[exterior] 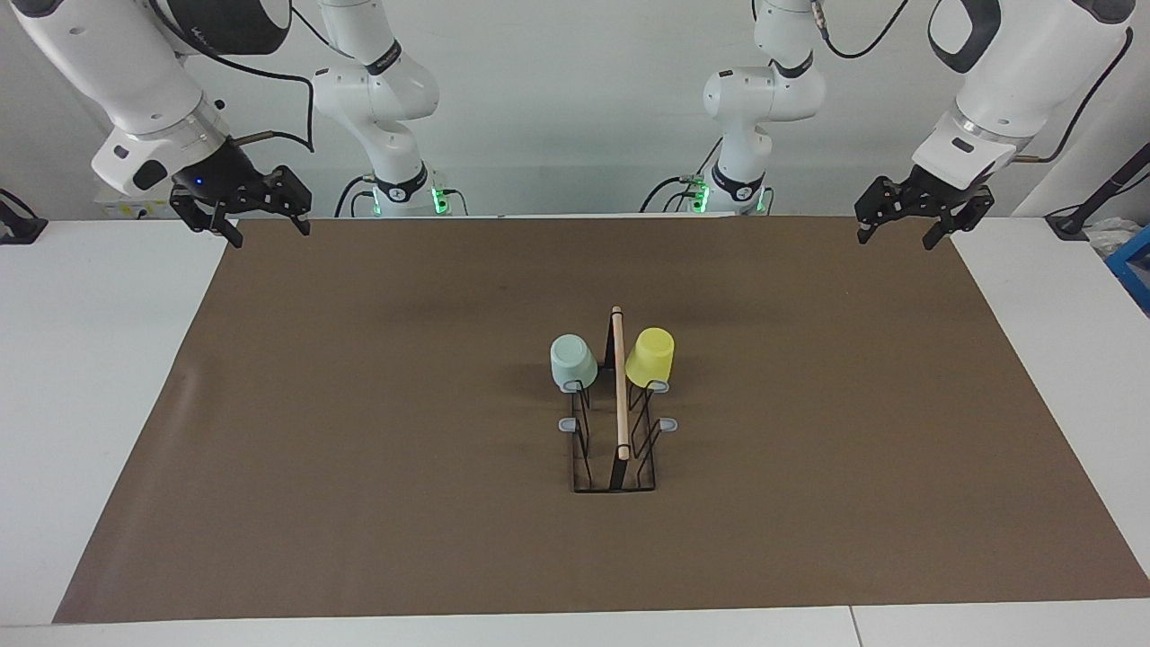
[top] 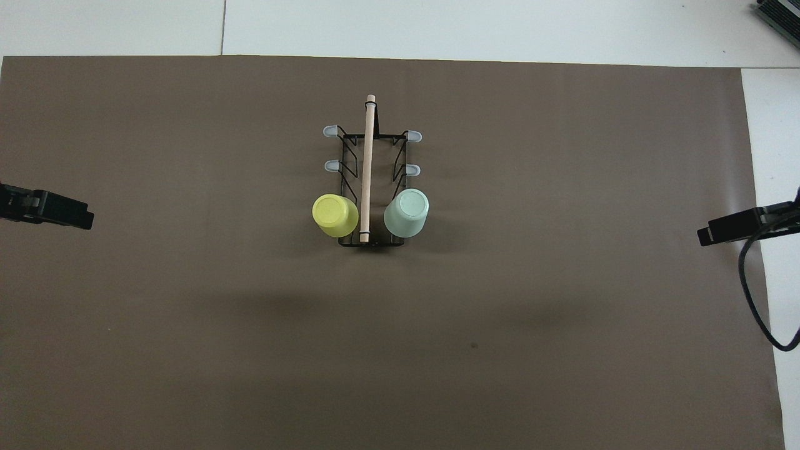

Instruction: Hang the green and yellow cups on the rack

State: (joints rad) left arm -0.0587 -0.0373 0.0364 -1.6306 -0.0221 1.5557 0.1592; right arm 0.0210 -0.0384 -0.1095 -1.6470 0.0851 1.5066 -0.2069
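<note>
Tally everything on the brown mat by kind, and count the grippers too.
Cups: 2, the green cup and the yellow cup, both upside down on pegs of the rack
Rack: 1
Grippers: 2, the left gripper and the right gripper, both open and empty
Total: 5

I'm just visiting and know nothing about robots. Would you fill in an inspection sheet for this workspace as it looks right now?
Surface: white table under a brown mat.
Job's things: green cup and yellow cup sit upside down on the rack, on its two pegs nearest the robots, one each side of the wooden rod; four pegs bare.
Clutter: nothing seen on the mat.
Claws: left claw and right claw both open, empty, raised over the mat's left and right sides; left arm waits, right arm is starting to move.
Cables: black cable by the right arm's end of the mat.
Surroundings: plain pale wall; blue box at the table's edge.
</note>
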